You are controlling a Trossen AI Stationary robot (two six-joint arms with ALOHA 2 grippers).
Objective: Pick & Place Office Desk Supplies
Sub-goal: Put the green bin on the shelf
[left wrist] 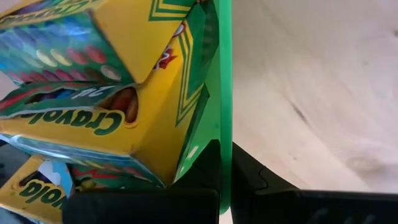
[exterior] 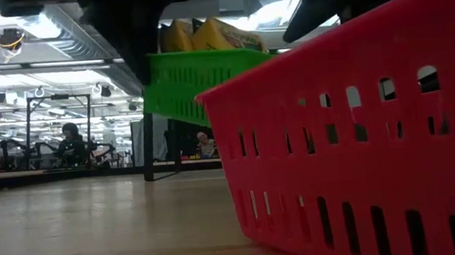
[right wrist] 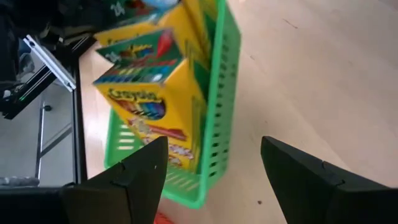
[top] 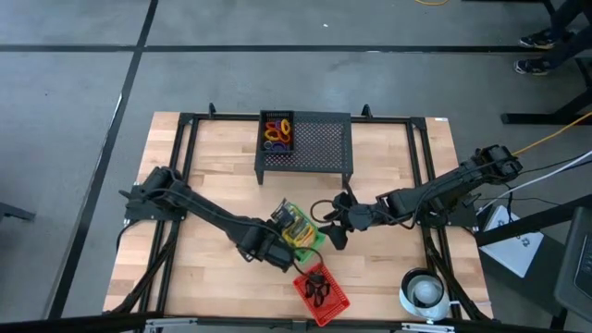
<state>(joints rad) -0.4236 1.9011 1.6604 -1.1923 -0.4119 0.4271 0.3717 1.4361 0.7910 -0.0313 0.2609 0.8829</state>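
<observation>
Red basket (exterior: pixel 362 131) looms nearest; left claw (top: pixel 277 248) clamps green basket's (right wrist: pixel 211 124) rim, right claw (top: pixel 335 225) spread beside it.

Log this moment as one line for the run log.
left end effector: shut on green basket wall, lifted, tilted | crayon boxes: inside | right end effector: open, facing basket | red basket: on table

The red basket (exterior: pixel 362 131) runs off the low view's right edge. The black loops (top: pixel 317 287) inside it are scissor handles. The crayon boxes (left wrist: pixel 93 93) are cropped in the left wrist view.
</observation>
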